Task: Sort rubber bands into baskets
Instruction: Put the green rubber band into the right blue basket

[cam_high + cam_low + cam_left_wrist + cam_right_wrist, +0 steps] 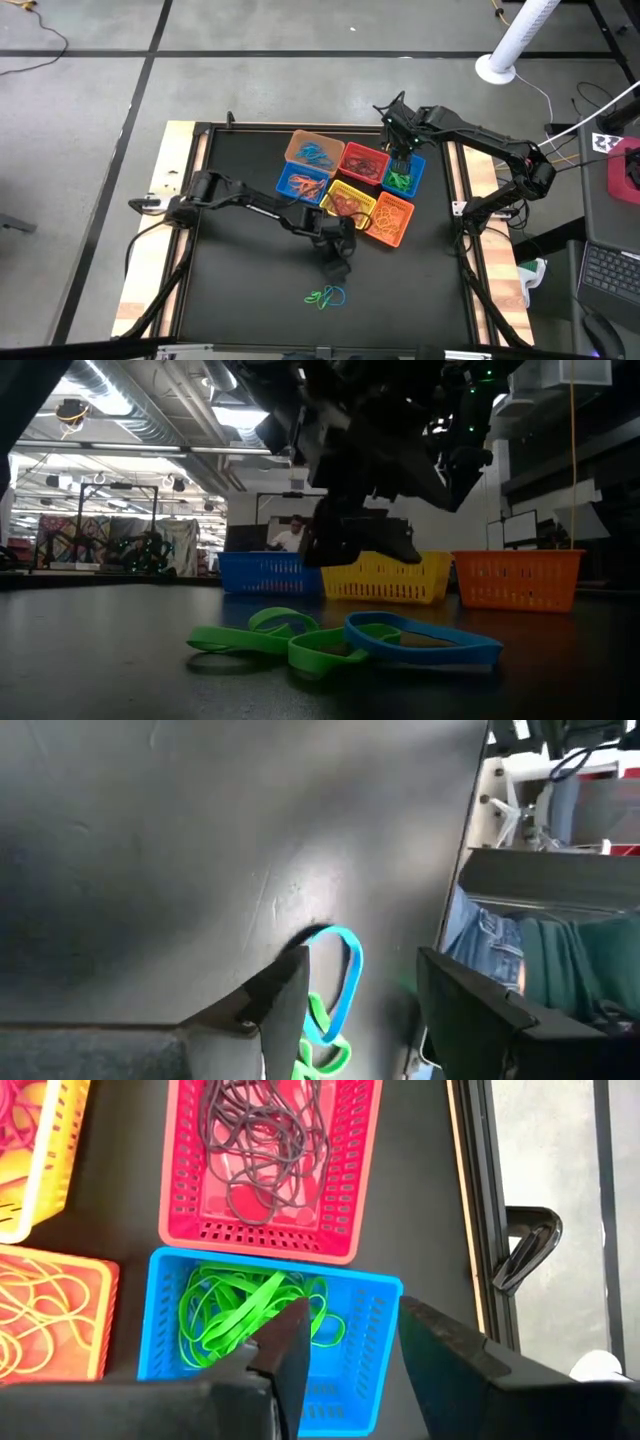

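Bands [326, 296] near front table edge: light, floppy, tangled; pinch blue loop's arc. Left gripper [337, 268] open above; right gripper [345, 1345] open, seemingly empty.

Table top [250, 290]: matt black, smooth with faint scuffs, edged in pale bare wood [150, 230]. Baskets [270, 1170]: perforated moulded plastic with a slight sheen. Rubber bands [350, 640]: flat, smooth rubber, softly glossy; gripper fingers [290, 1350]: dull dark plastic.

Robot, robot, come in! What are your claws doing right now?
Left gripper open, above loose rubber bands. Right gripper open over blue basket of green bands. Nothing blocking.
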